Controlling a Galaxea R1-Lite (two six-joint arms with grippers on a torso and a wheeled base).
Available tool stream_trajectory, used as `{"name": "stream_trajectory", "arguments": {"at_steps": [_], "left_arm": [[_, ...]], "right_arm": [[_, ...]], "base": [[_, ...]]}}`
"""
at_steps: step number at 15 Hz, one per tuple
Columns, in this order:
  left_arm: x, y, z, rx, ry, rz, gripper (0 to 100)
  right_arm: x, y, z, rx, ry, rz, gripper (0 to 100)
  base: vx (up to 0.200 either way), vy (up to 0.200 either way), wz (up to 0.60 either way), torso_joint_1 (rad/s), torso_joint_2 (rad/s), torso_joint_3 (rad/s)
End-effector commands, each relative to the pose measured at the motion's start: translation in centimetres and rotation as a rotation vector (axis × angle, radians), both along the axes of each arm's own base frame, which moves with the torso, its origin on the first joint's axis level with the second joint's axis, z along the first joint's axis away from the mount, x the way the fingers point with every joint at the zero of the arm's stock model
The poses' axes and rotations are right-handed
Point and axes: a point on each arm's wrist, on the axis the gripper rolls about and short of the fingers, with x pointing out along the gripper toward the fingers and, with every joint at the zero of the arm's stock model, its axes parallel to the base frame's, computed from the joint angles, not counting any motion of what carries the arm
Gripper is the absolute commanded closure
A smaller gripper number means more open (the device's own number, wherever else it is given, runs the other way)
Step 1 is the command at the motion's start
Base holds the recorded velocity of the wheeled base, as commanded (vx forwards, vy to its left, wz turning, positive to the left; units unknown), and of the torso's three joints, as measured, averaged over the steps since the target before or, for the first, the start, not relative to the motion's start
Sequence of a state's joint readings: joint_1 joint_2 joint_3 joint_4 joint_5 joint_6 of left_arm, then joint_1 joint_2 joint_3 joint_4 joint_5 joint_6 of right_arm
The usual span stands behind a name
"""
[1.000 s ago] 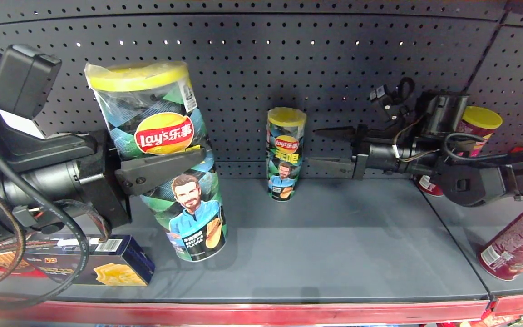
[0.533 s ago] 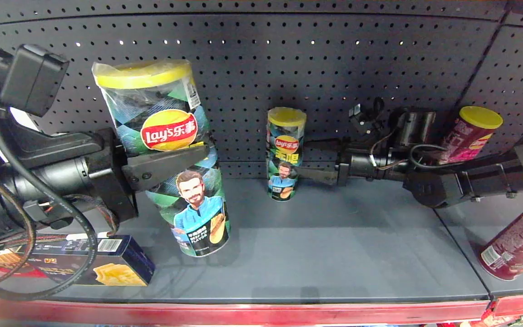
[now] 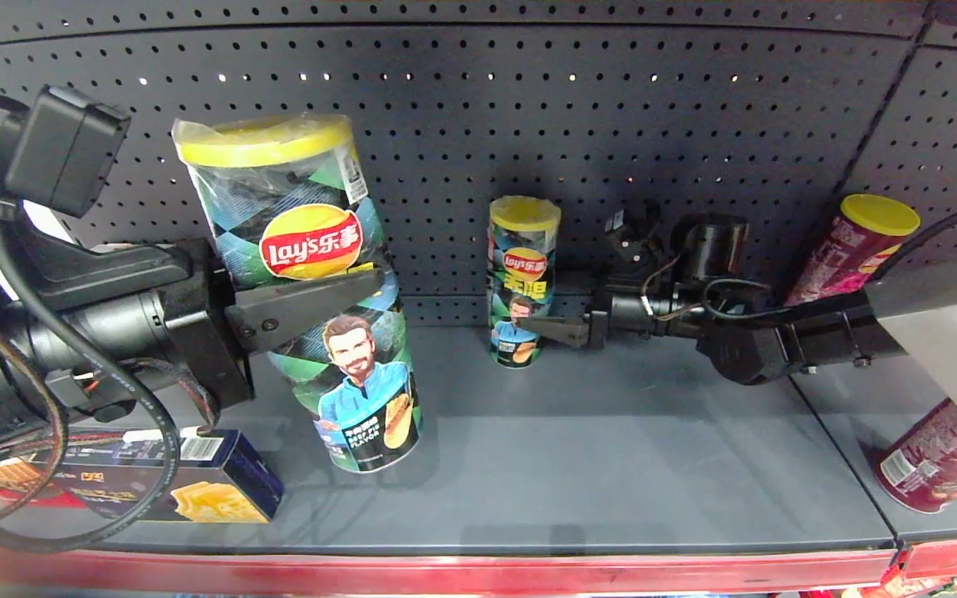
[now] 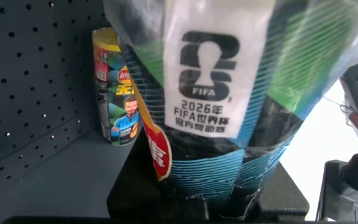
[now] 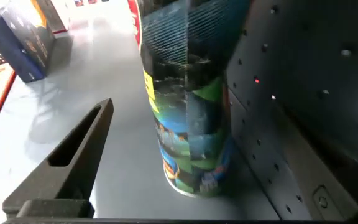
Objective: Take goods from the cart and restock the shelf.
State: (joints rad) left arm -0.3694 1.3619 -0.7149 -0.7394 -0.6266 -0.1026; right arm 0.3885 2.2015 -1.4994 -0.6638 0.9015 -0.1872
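Note:
My left gripper [image 3: 321, 292] is shut on a tall chips can [image 3: 304, 274] with a yellow lid and plastic wrap, which leans slightly over the left part of the grey shelf [image 3: 611, 465]. The same can [image 4: 229, 93] looms close in the left wrist view. A second, matching can [image 3: 522, 278] stands upright at the back middle against the pegboard, also seen as can [image 4: 117, 93] and can [image 5: 188, 112]. My right gripper [image 3: 541, 303] is open at this back can. Its near finger [image 5: 67, 162] lies just in front of the can; the far finger is hidden behind it.
A blue box [image 3: 171, 482] lies at the shelf's front left, also seen as box [image 5: 20, 37]. One maroon can [image 3: 861, 237] leans at the back right, another [image 3: 935, 465] stands at the right edge. The red shelf lip [image 3: 445, 571] runs along the front.
My right arm has moved left along the back until its open fingers reach the back can. The left gripper and its can have shifted slightly right.

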Motion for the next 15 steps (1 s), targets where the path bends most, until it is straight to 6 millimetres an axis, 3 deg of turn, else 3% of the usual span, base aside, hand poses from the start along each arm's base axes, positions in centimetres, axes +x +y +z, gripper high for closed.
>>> {"name": "stream_trajectory", "arguments": {"at_steps": [1, 5, 13, 14, 15], "left_arm": [[0.1, 0.2, -0.1, 0.002, 0.005, 0.007, 100], [0.3, 0.7, -0.2, 0.004, 0.006, 0.031, 100], [0.1, 0.8, -1.0, 0.007, 0.018, 0.033, 100], [0.2, 0.8, -1.0, 0.007, 0.019, 0.033, 100], [0.2, 0.8, -1.0, 0.007, 0.019, 0.034, 100]], "right_arm": [[0.6, 0.9, -0.9, -0.002, 0.004, 0.014, 0], [1.4, 2.0, -1.6, 0.002, -0.003, 0.028, 0], [2.3, 1.5, -1.1, 0.020, -0.022, 0.021, 0], [2.5, 1.4, -1.2, 0.022, -0.029, 0.028, 100], [2.5, 1.4, -1.1, 0.028, -0.033, 0.021, 100]], "base": [[0.000, 0.000, 0.00, 0.000, 0.00, 0.000], [0.000, 0.000, 0.00, 0.000, 0.00, 0.000], [0.000, 0.000, 0.00, 0.000, 0.00, 0.000], [0.000, 0.000, 0.00, 0.000, 0.00, 0.000], [0.000, 0.000, 0.00, 0.000, 0.00, 0.000]]}}
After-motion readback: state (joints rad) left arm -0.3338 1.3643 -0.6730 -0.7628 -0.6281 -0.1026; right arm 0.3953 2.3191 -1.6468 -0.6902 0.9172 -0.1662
